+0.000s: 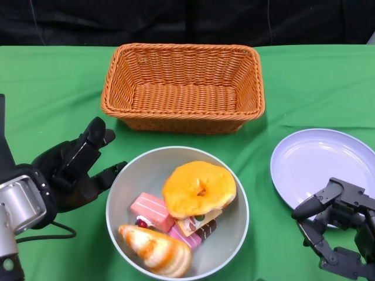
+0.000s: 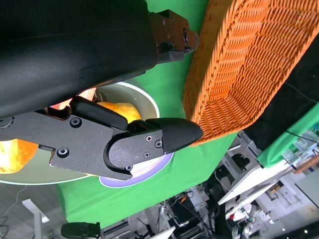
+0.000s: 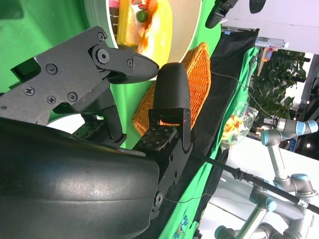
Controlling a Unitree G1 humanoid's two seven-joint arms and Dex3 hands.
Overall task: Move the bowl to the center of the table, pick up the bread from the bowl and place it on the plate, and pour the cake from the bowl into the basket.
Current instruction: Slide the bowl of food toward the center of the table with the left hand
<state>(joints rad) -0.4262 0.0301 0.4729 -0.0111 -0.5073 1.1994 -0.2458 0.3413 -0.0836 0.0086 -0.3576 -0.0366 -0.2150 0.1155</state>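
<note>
A grey bowl stands near the table's front, between my hands. In it lie a round orange bread, a striped croissant-like bread, a pink cake and a smaller cake piece. My left hand is beside the bowl's left rim, fingers apart and holding nothing; whether it touches the rim I cannot tell. My right hand hovers empty over the near edge of the lavender plate. The left wrist view shows the bowl and bread beyond its fingers.
An empty orange wicker basket sits behind the bowl, also seen as a basket in the left wrist view and a basket in the right wrist view. A black cable trails by my left forearm. Green cloth covers the table.
</note>
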